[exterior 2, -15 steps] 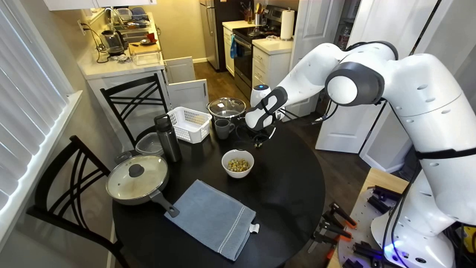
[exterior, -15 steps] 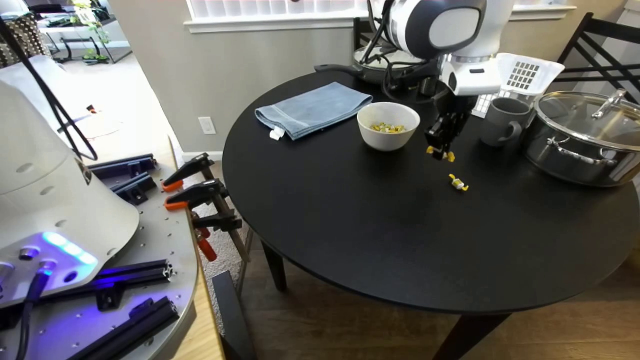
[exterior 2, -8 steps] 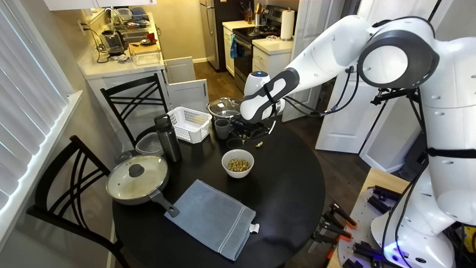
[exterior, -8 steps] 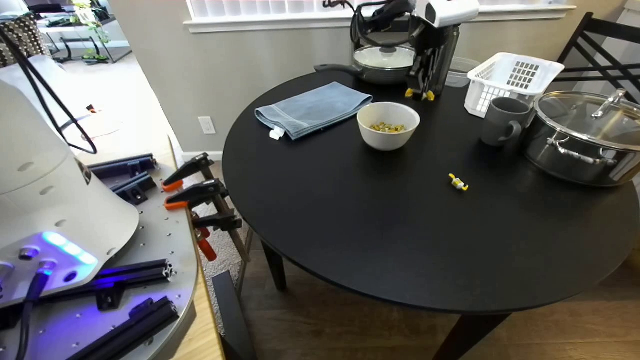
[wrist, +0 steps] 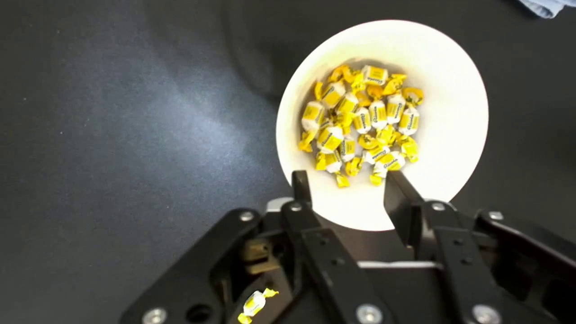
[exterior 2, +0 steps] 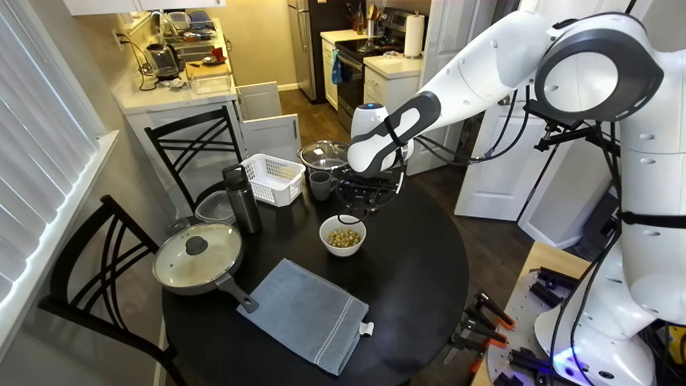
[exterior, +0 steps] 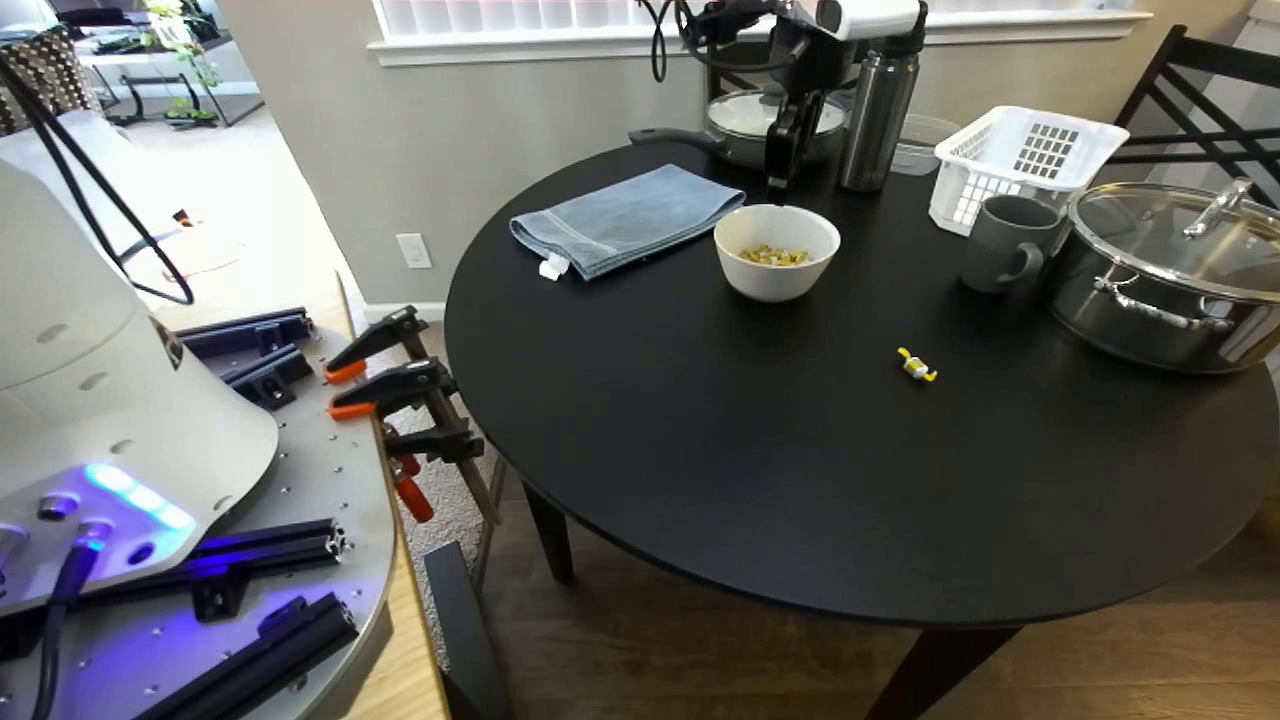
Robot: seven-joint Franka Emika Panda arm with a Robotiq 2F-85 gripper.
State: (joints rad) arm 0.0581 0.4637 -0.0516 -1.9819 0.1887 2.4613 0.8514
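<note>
My gripper (wrist: 346, 177) is open with nothing between its fingers. In the wrist view its fingertips overlap the near part of a white bowl (wrist: 445, 148). The bowl holds several candies (wrist: 360, 117) in yellow and white wrappers. In an exterior view the gripper (exterior: 778, 190) points down just above the back rim of the bowl (exterior: 770, 282). A single wrapped candy (exterior: 916, 365) lies on the black table right of the bowl. It also shows in the wrist view through the gripper's linkage (wrist: 254, 303). In an exterior view the arm and cables hide the fingertips.
A folded blue cloth (exterior: 635, 218) lies beside the bowl. A lidded pan (exterior 2: 198, 257) and a steel bottle (exterior: 880, 120) stand close behind the gripper. A grey mug (exterior: 1008, 245), white basket (exterior: 985, 180) and large lidded pot (exterior: 1150, 310) stand further right.
My gripper, earlier shut on a yellow-wrapped candy, has moved back and left in an exterior view to the bowl. It has opened, and no candy shows in its jaws now.
</note>
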